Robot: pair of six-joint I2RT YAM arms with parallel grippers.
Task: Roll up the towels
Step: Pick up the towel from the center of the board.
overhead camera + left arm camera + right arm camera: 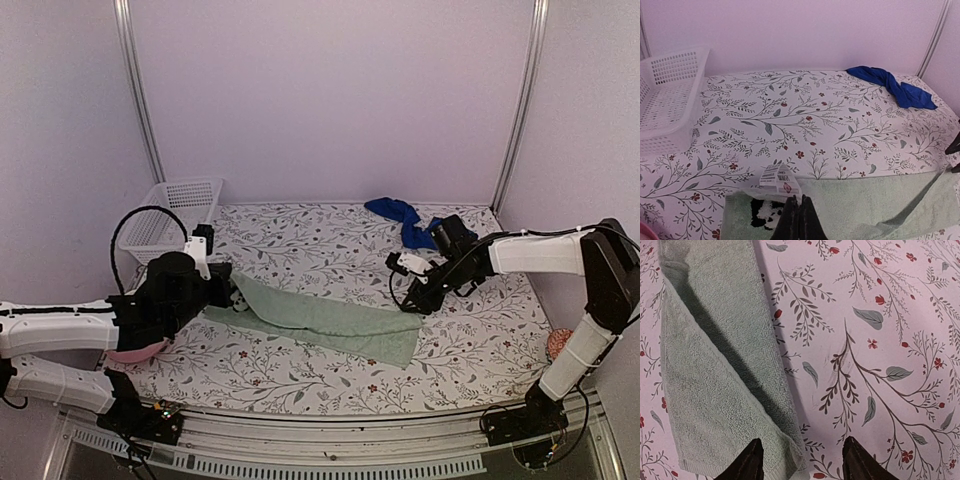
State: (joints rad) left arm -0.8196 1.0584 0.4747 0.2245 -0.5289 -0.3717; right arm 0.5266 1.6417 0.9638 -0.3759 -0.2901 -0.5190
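Left end effector (798, 206) pinches the green towel (870, 200) at its end; right end effector (802, 452), jaws part-spread, straddles the corner beneath it. Likely pre-roll straightening; next, close there.

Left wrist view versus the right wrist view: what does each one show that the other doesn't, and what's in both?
Only the left wrist view shows the white basket, the blue towel bunched near the far edge, a label on the green towel, and the left gripper, shut. Only the right wrist view shows the right gripper up close, open over the towel's end. Both show the green towel, the floral table cover and the right gripper's fingertips.
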